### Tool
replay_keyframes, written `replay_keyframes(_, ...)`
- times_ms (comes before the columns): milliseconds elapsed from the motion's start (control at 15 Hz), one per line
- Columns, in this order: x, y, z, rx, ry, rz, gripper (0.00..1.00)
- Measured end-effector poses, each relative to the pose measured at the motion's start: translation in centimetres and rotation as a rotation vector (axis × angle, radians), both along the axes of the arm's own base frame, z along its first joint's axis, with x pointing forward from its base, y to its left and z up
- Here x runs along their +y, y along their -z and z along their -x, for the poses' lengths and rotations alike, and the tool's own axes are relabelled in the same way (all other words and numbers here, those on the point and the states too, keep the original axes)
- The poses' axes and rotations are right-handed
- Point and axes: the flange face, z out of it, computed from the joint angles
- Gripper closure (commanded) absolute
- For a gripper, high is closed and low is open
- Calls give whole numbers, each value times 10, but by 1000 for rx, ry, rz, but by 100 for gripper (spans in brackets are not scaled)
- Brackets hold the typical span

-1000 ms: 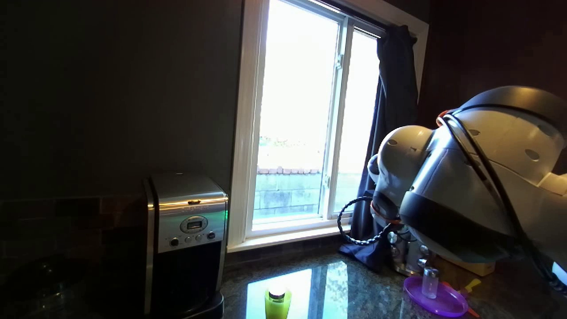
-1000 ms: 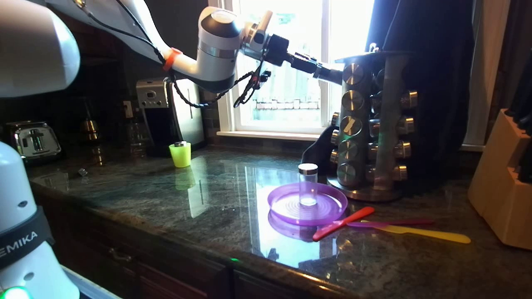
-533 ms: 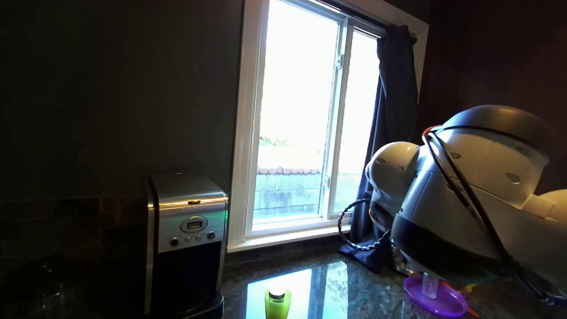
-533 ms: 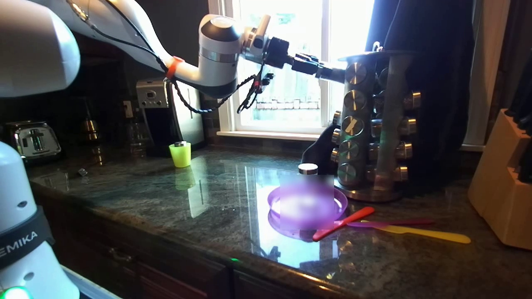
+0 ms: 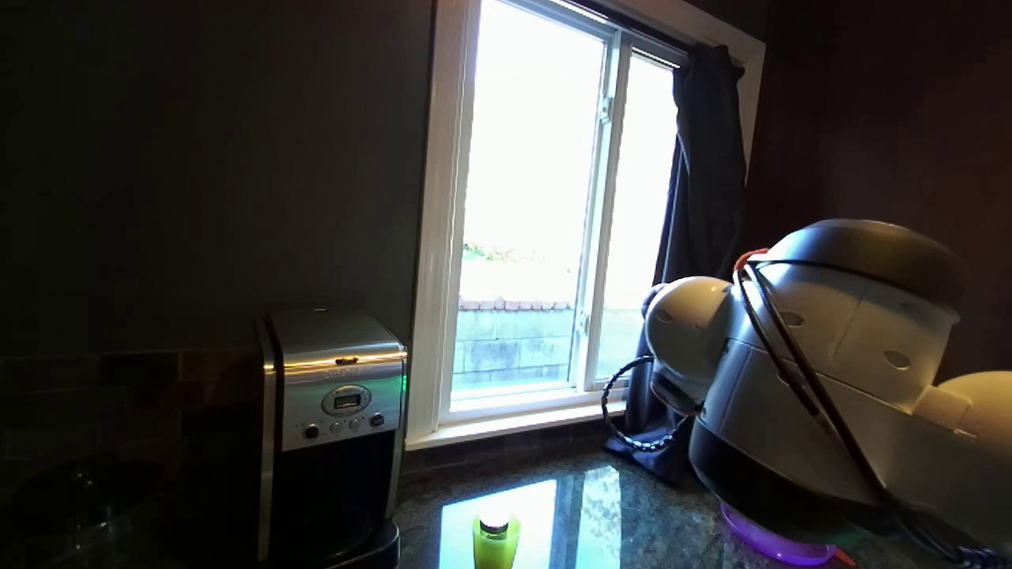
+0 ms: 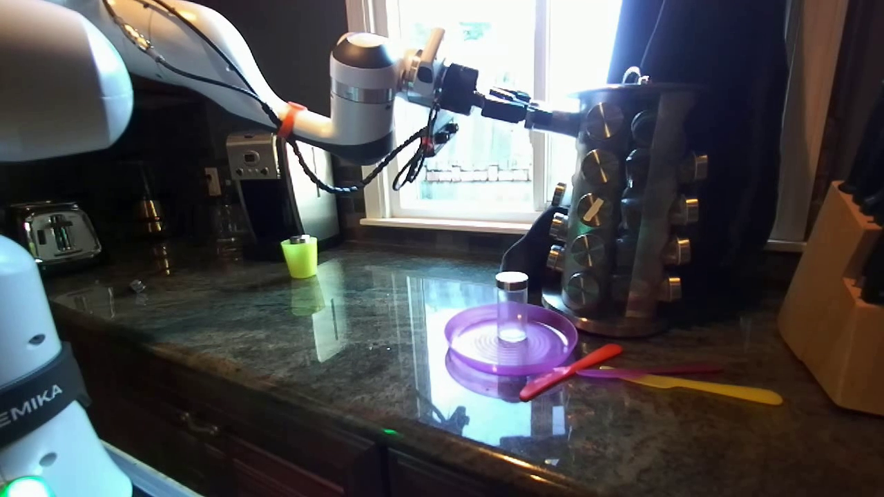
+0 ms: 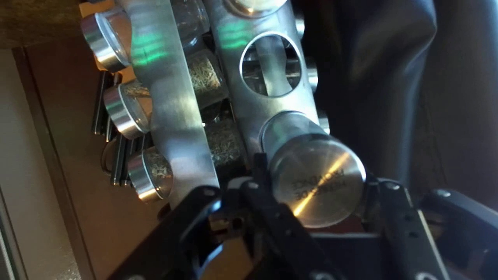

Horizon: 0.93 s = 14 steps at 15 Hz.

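Jar point(image 7: 319, 179), clasped by the half-parted end effector point(image 7: 316, 171), shows clearly only in wrist view.

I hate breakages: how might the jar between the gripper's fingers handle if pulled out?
The jar may be slippery, its lid being smooth, shiny metal. Its body looks glassy, so it's probably fragile. Being round, it would likely roll if dropped.
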Motion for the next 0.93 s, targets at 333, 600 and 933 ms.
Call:
replay_keyframes(333, 5, 1, -6, 30, 33, 6, 76)
replay_keyframes(600, 8, 0, -11, 62, 43, 3, 76)
replay_keyframes(933, 7, -2, -15, 92, 48, 1, 76)
